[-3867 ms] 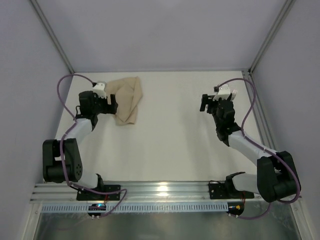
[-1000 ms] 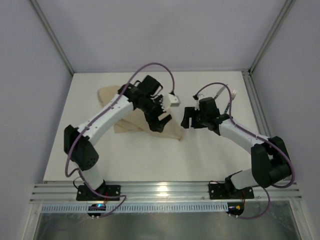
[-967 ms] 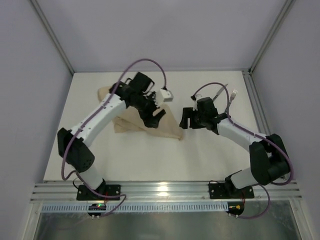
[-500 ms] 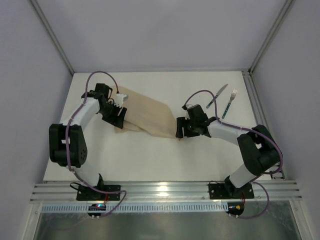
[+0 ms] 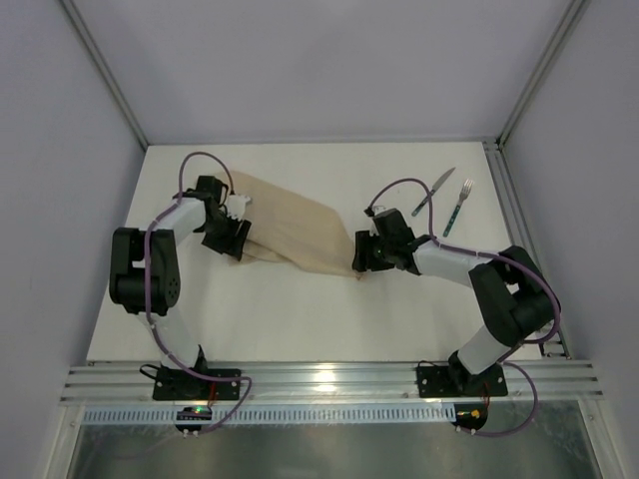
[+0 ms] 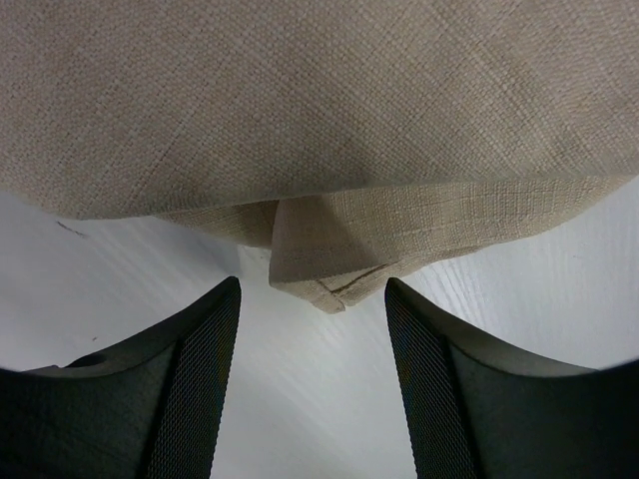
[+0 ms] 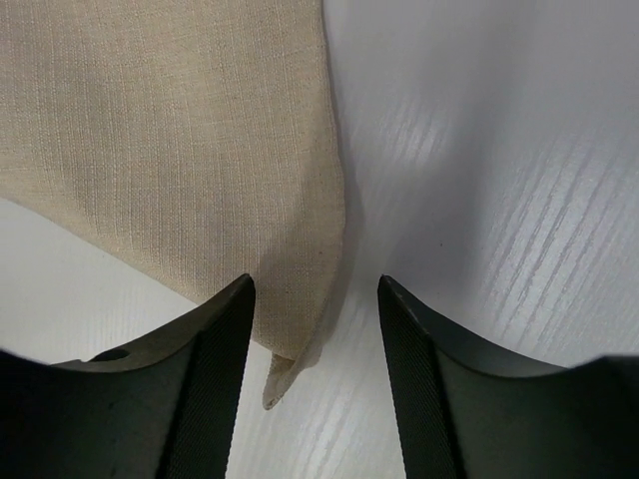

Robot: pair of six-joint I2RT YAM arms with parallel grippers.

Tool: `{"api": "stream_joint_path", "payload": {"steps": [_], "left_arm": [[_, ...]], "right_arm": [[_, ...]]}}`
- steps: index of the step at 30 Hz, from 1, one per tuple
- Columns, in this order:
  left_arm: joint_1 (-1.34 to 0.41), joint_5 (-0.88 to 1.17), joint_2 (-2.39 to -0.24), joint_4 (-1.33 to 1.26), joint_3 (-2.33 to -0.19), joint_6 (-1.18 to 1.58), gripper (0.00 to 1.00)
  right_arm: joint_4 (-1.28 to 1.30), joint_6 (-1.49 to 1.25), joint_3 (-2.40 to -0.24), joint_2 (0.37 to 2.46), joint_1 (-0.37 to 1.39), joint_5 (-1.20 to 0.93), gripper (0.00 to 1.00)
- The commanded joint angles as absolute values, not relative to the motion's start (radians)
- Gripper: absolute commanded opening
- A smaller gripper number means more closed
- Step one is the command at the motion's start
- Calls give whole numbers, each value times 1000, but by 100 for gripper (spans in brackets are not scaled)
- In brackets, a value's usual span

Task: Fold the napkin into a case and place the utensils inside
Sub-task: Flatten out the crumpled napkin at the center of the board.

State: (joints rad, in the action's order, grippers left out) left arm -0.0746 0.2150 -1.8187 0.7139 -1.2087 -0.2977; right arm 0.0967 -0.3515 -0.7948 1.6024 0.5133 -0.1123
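Both open, the left gripper [image 6: 312,299] and right gripper [image 7: 316,289] each sit over a napkin [image 5: 295,228] corner. Next: pinch and pull it flat.

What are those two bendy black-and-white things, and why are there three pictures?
They are two robot arms bolted to the near edge of a white table. Each one ends in a pincer with two fingers, called a gripper. The big picture looks down from above. The other two come from little cameras on the wrists, so the dark shapes at the bottom of those are the gripper's own fingers. On the table lies a beige napkin, partly spread out. At the far right are a knife and a fork with green handles. The left gripper is open, with a folded napkin corner between its fingers. The right gripper is open around another corner. Nothing is pinched yet.
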Motion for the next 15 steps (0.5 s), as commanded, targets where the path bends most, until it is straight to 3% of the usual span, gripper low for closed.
{"api": "stream_joint_path", "payload": {"steps": [1,5,8,9,12,13,15], "left_arm": [[-66,181,-1816,658,-1183,-279,63],[-54,199,-1842,650,-1180,-276,63],[-51,244,-1861,663,-1186,-276,58],[-52,258,-1864,666,-1184,-278,55],[-51,293,-1875,676,-1183,-284,40],[-51,307,-1878,683,-1183,-287,29],[-52,325,-1885,690,-1184,-287,5]], "right_arm": [[97,-365,-801,1647,514,-130,55],[100,-361,-790,1640,514,-137,47],[106,-360,-790,1629,515,-146,35],[107,-360,-792,1621,514,-149,26],[109,-357,-798,1609,514,-153,13],[115,-354,-802,1605,512,-156,4],[127,-345,-825,1595,505,-166,4]]}}
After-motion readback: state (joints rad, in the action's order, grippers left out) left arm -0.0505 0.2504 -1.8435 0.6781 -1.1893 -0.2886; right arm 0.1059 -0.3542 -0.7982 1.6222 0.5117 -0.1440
